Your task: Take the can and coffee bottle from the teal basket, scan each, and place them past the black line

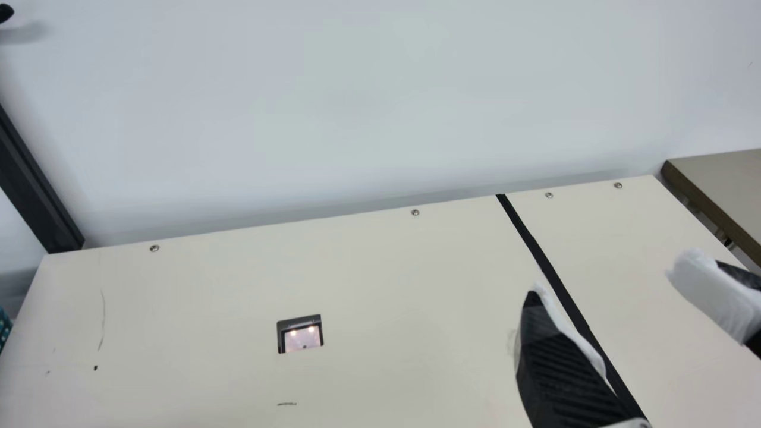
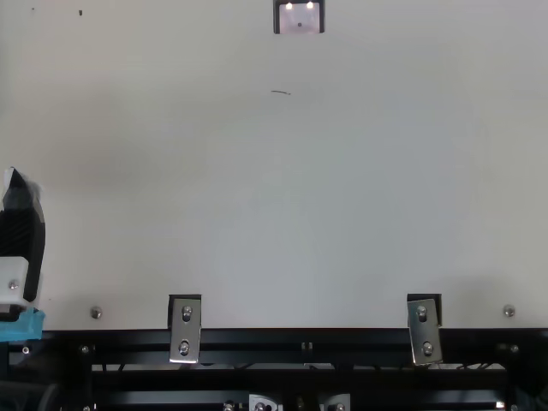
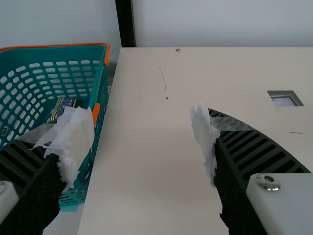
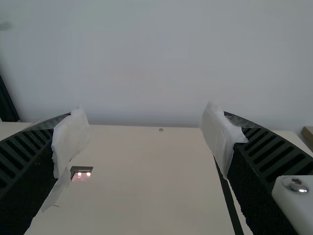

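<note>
The left gripper (image 2: 21,231) has its fingers spread wide, with nothing between them, and so does the right gripper (image 1: 606,285); torn white wrapping (image 4: 220,134) covers their inner faces. The right fingers appear on either side of the black line (image 1: 544,263) in the main view. Farther out, the scanner (image 1: 302,337) sits set into the cream table (image 1: 386,285). Beside the table stands the teal basket (image 3: 29,56), holding a dark, yellow-marked item (image 3: 62,106), partly hidden; whether it is the can or coffee bottle, I cannot tell.
</note>
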Motion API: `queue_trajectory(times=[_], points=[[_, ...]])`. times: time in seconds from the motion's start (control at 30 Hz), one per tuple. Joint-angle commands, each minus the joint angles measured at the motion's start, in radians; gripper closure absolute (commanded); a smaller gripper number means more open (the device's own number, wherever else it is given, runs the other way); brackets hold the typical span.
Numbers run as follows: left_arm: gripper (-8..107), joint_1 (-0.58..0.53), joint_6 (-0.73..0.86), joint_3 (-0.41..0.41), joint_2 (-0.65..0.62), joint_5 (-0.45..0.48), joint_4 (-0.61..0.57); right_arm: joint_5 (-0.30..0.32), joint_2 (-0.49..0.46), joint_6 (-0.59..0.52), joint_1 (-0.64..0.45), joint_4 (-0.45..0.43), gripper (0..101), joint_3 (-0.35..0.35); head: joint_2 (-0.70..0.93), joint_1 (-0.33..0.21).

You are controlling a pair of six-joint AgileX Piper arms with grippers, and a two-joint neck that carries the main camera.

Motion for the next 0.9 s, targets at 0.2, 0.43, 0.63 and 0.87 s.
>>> queue_trajectory(times=[0.2,0.43,0.63,0.87], points=[[9,0.000,0.000,0.000,0.000,0.000,0.000,-0.003,-0.003,0.013,0.023,-0.011,0,-0.004,0.007,-0.027],[9,0.000,0.000,0.000,0.000,0.000,0.000,-0.008,0.022,-0.030,0.132,0.053,0,0.027,0.007,-0.027],[9,0.000,0.000,0.000,0.000,0.000,0.000,0.003,0.092,-0.125,0.320,0.145,0,0.064,0.007,-0.027],[9,0.000,0.000,0.000,0.000,0.000,0.000,0.003,0.173,-0.205,0.507,0.210,0,0.086,0.007,-0.027]])
